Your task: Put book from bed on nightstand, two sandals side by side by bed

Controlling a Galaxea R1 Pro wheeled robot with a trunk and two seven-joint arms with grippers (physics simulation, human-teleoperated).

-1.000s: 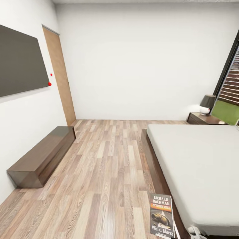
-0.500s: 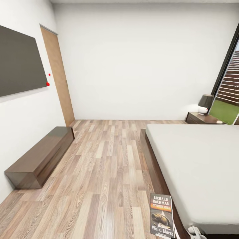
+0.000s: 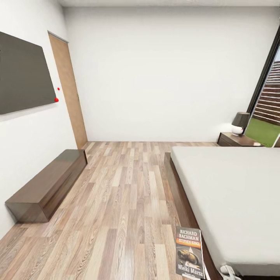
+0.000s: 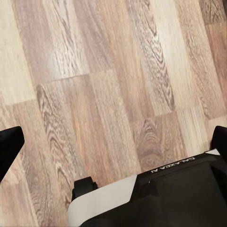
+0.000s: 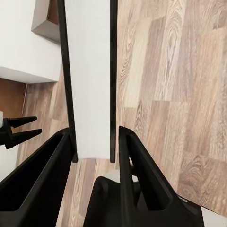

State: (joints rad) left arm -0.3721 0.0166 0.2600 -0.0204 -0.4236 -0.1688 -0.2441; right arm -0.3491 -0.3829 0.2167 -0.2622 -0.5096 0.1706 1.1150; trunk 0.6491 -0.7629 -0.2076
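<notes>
The right gripper (image 5: 94,142) pinches the book (image 5: 90,75) edge-on between its dark fingers (image 5: 130,161), carrying it upright above the floor (image 5: 179,71), presumably so it stays clear in transit; the left gripper (image 4: 113,146) hangs spread open over bare planks, empty; beyond them lies the bed (image 3: 233,194), and the far nightstand (image 3: 237,140) with its lamp (image 3: 240,122) looks the likely goal.
</notes>
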